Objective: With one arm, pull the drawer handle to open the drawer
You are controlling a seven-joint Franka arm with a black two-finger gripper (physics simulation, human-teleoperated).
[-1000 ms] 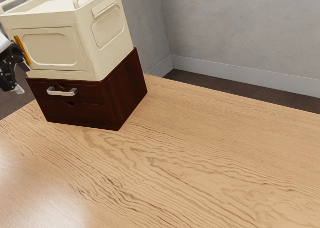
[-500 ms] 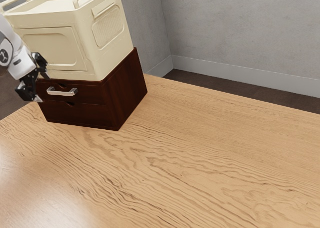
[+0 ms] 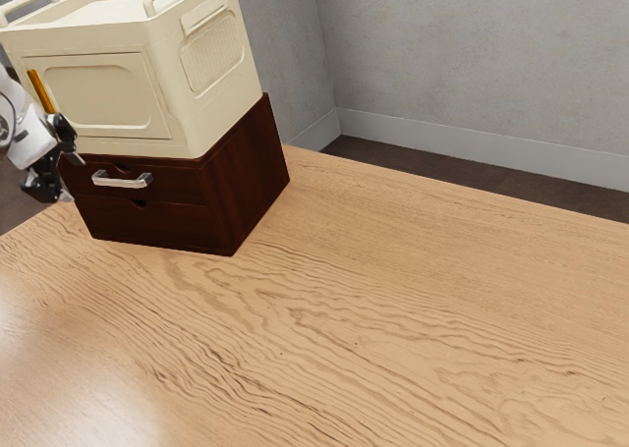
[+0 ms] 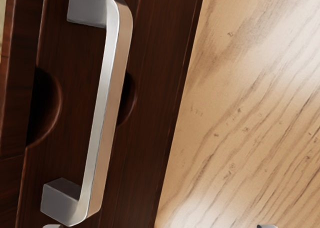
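My gripper (image 3: 72, 179) is at the exterior view's left, just off the front of the dark brown drawer box (image 3: 250, 177), its two fingers apart with nothing between them. The silver handle (image 3: 123, 182) is on the upper drawer front (image 3: 182, 183), which sits flush in the box. A small gap separates the fingertips from the handle. In the wrist view, the gripper (image 4: 160, 226) has widely spaced tips, one close to an end of the handle (image 4: 104, 107). The handle stands out from the drawer front (image 4: 65, 160) on two posts.
A cream storage box (image 3: 103, 93) with raised handles rests on top of the drawer box. The wooden table (image 3: 354, 309) extends in front and toward the exterior view's right, ending short of a grey wall (image 3: 472, 64).
From the exterior view's left edge my hand came in toward the handle, then shifted slightly back left over the last half second. The drawer and handle have not moved.
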